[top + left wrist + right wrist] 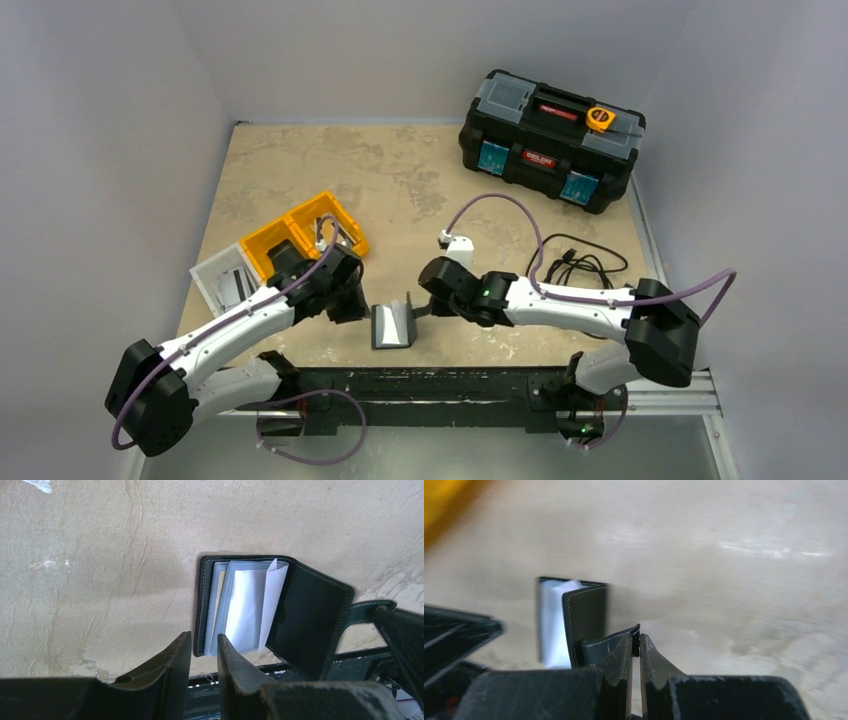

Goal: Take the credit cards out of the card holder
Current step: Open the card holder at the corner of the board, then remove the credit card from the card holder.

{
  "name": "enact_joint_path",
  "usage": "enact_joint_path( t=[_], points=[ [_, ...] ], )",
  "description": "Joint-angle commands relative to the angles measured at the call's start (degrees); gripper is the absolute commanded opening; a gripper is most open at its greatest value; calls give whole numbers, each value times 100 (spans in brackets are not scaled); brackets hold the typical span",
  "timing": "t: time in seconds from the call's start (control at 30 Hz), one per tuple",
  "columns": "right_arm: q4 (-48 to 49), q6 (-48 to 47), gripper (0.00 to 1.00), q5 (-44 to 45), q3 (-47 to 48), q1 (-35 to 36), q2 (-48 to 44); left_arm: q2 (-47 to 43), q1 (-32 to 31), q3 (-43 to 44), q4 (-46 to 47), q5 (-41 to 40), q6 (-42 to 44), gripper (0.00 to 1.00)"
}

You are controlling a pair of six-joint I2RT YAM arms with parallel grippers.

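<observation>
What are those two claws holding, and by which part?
The right gripper pinches the card holder by its strap. The left gripper holds nothing; its jaws stand slightly apart beside the holder's near edge.

Card holder lies right of the bins, toolbox far behind

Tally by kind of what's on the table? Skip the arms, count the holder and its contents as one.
Orange bins: 2
White bin: 1
Toolbox: 1
Card holder: 1
Cable: 1
Total: 6
</observation>
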Motion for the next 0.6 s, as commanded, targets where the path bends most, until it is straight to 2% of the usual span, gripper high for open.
enact_joint_path(
  t=[0.0, 0.33, 0.57],
  points=[
    [-311, 128, 0, 103, -658, -449, -334, 171, 8, -95, 387, 142, 155, 24],
    [136, 186, 0, -71, -1169, -636, 285, 761, -221, -22, 773, 408, 124, 19],
    [338, 165, 0, -126, -1234, -638, 436, 816, -417, -57, 888, 475, 57, 21]
  ],
)
